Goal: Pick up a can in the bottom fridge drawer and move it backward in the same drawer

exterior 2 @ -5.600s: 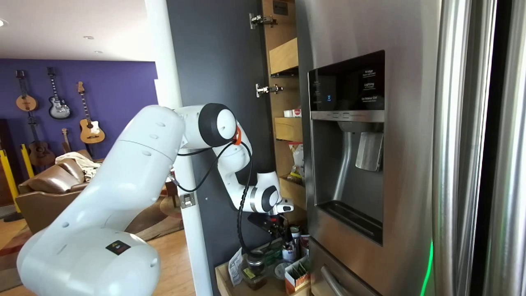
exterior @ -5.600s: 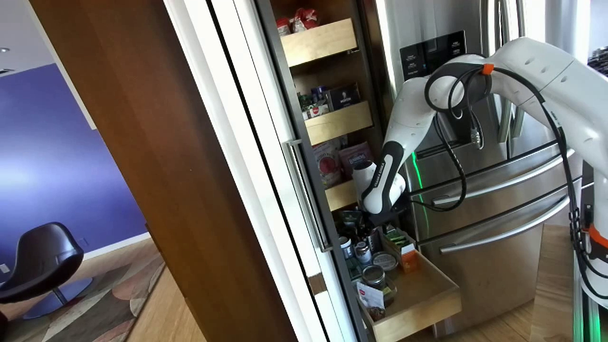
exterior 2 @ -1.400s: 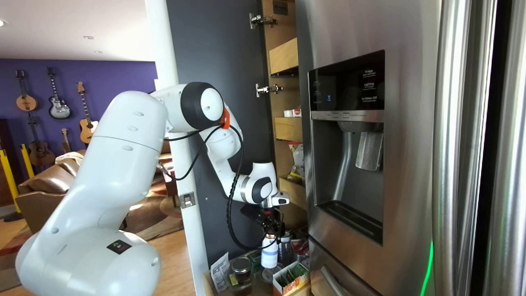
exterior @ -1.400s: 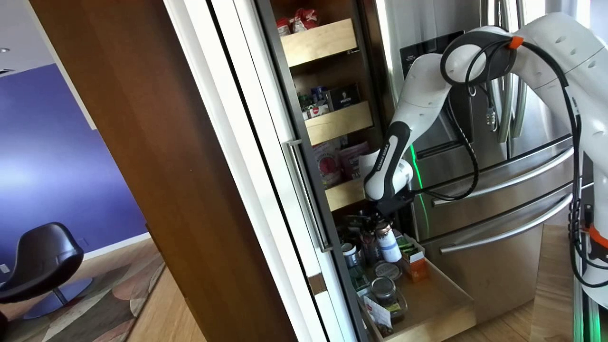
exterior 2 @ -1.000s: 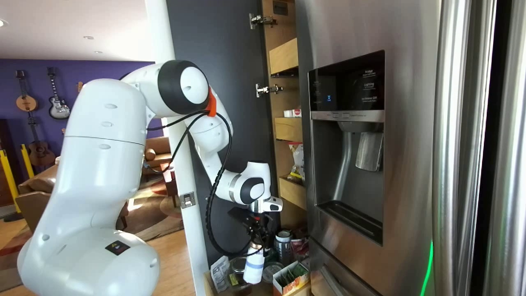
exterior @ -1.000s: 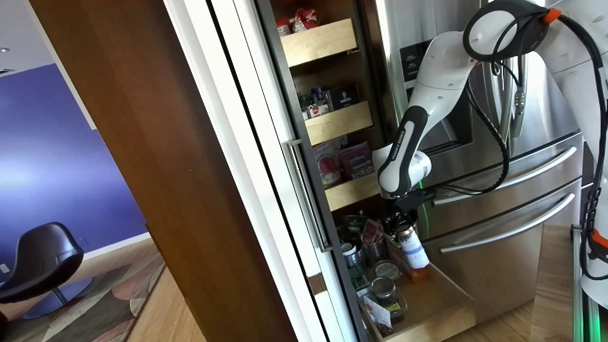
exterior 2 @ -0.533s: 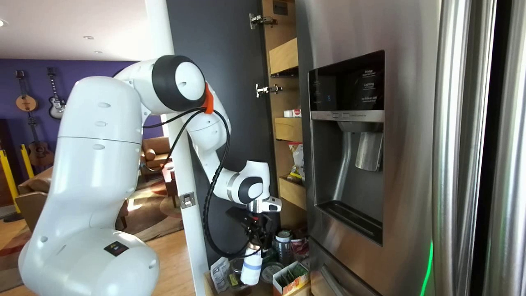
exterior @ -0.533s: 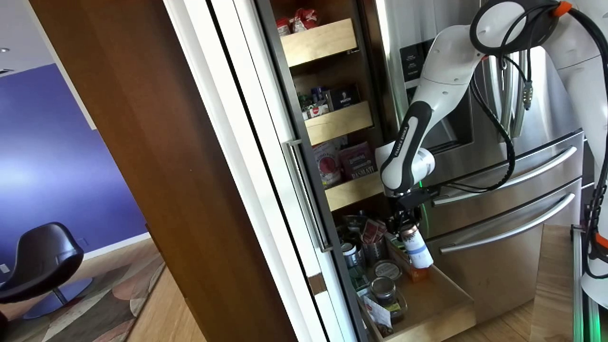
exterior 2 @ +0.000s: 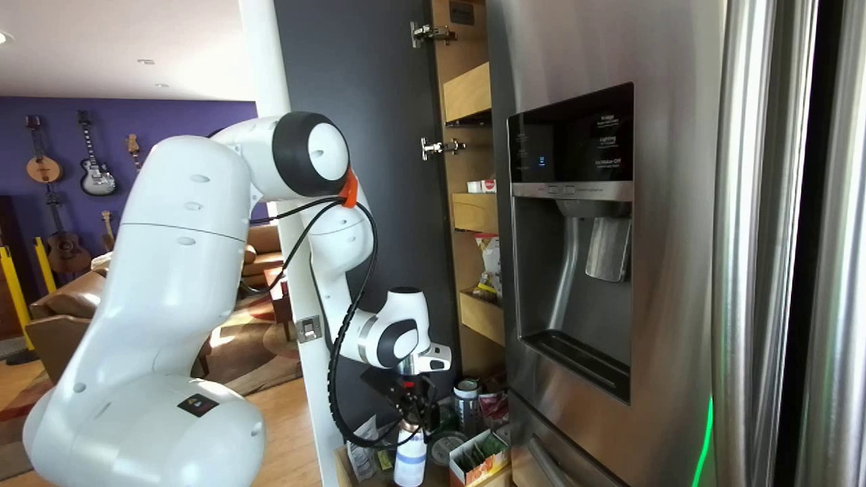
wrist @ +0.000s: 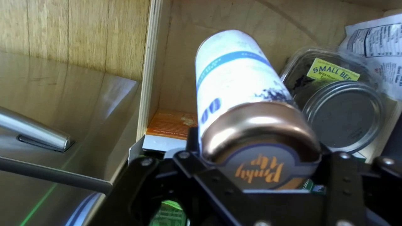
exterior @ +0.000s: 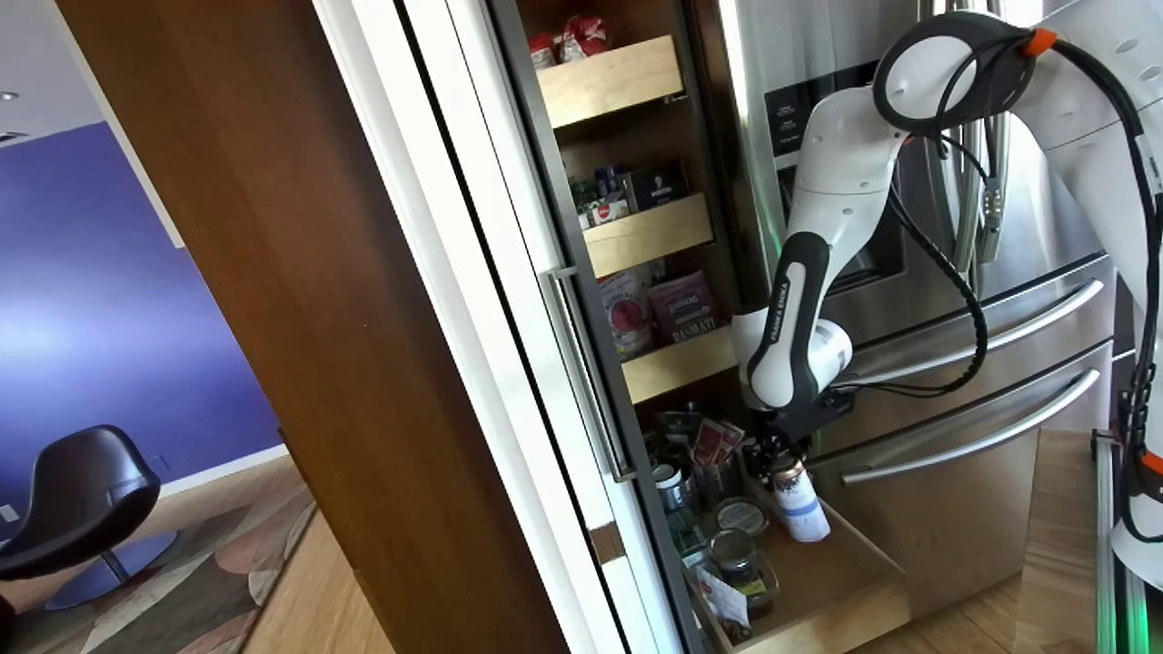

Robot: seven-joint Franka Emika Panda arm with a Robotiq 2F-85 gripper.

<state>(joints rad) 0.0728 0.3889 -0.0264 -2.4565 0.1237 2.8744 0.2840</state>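
The can [wrist: 235, 75] is white with a blue band and a copper-coloured upper end. My gripper [wrist: 259, 150] is shut on it around that copper end, one finger on each side. In both exterior views the can [exterior: 801, 510] hangs down from the gripper [exterior: 783, 457], leaning slightly, over the bare front part of the bottom pantry drawer [exterior: 822, 629]. Whether its lower end touches the drawer floor [wrist: 179, 62], I cannot tell. The fingertips [wrist: 192, 141] are partly hidden by the can and the gripper's own links.
An orange and green box [exterior 2: 477, 460] stands by the drawer's fridge-side wall. Opposite are a metal-lidded jar [wrist: 344, 114], a clear tub with a yellow label [wrist: 333, 70] and a printed packet [wrist: 383, 47]. A silver can [exterior 2: 467, 407] and packets fill the rear. Steel handles [exterior: 981, 450] are close by.
Since the oldest frames my gripper has drawn the can from the rear toward the drawer's front. During the last half second both have come lower. The drawer has slid out a little.
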